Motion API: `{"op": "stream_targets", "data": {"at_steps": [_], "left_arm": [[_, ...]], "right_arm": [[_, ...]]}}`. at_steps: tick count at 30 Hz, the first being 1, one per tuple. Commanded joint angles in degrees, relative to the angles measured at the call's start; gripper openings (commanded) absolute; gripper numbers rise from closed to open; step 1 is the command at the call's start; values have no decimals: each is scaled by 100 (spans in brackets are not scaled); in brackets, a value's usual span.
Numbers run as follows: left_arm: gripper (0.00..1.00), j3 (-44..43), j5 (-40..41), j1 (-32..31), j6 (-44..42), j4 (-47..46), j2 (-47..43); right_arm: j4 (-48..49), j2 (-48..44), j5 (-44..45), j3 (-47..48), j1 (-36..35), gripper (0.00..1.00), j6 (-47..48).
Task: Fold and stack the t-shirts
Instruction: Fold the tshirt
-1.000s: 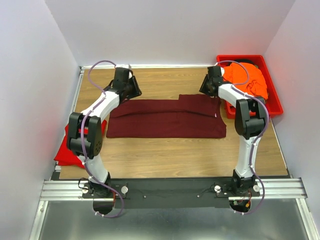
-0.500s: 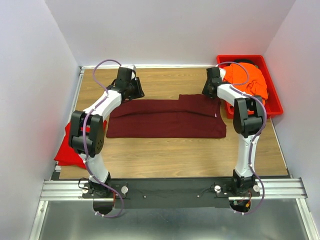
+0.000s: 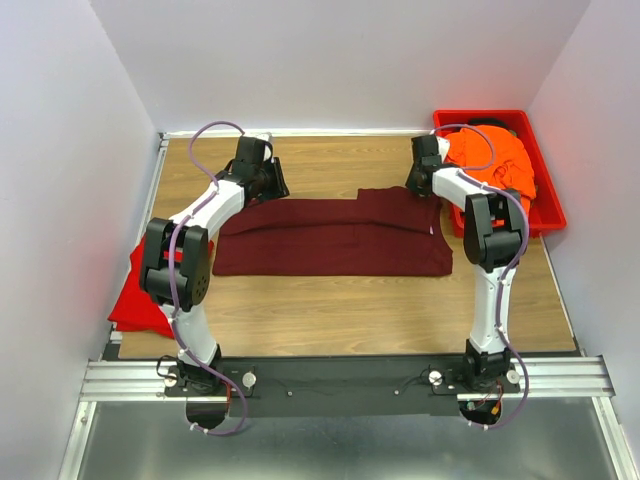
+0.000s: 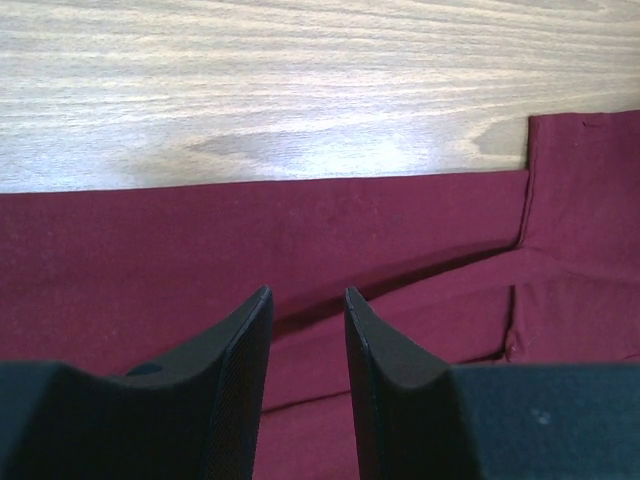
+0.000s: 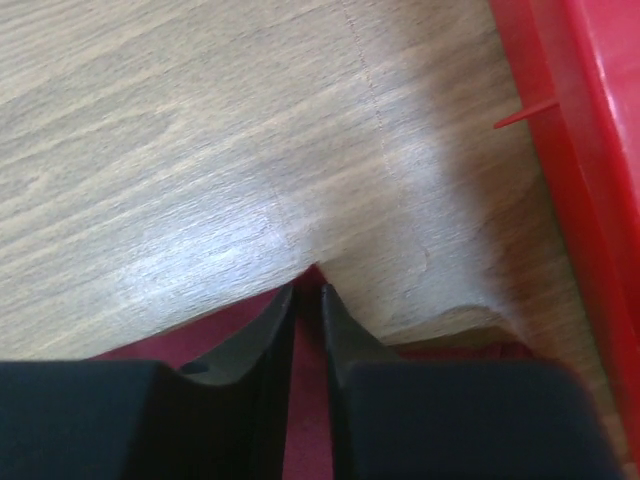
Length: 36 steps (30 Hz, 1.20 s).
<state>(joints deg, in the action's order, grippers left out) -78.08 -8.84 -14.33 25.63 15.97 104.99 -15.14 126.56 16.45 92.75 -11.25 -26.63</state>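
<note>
As the last second ran, the left gripper (image 3: 266, 184) crept right and in toward the far hem of the maroon t-shirt (image 3: 330, 240), which lies flat and part-folded mid-table (image 3: 340, 310). Its jaws stand a narrow gap apart above the cloth and hold nothing yet. The right gripper (image 3: 420, 180) moved down. Its jaws are all but closed, with a peak of maroon hem pinched at the tips. Both look set for the next fold, left grasp pending. The orange t-shirt (image 3: 495, 160) waits in the red bin (image 3: 549, 205), and the red t-shirt (image 3: 135, 300) sits at the left edge.
</note>
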Motion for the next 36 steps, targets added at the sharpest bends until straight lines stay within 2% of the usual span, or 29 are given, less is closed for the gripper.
{"op": "stream_targets", "data": {"at_steps": [1, 6, 20, 26, 36], "left_arm": [[42, 39, -144, -9, -102, 21, 74], [42, 48, -188, -9, -93, 21, 83], [42, 171, -443, -9, 65, -76, 399], [42, 188, -487, -9, 179, -111, 540], [42, 294, -443, -9, 267, -120, 637]], "right_arm": [[-148, 123, -185, 42, 26, 18, -79], [-139, -166, -370, -64, 26, 0, -140], [-60, -1572, -1222, -951, 17, 0, -263], [2, -2266, -1661, -1777, 0, 1, -298], [11, -3971, -2435, -3376, -132, 0, -387]]}}
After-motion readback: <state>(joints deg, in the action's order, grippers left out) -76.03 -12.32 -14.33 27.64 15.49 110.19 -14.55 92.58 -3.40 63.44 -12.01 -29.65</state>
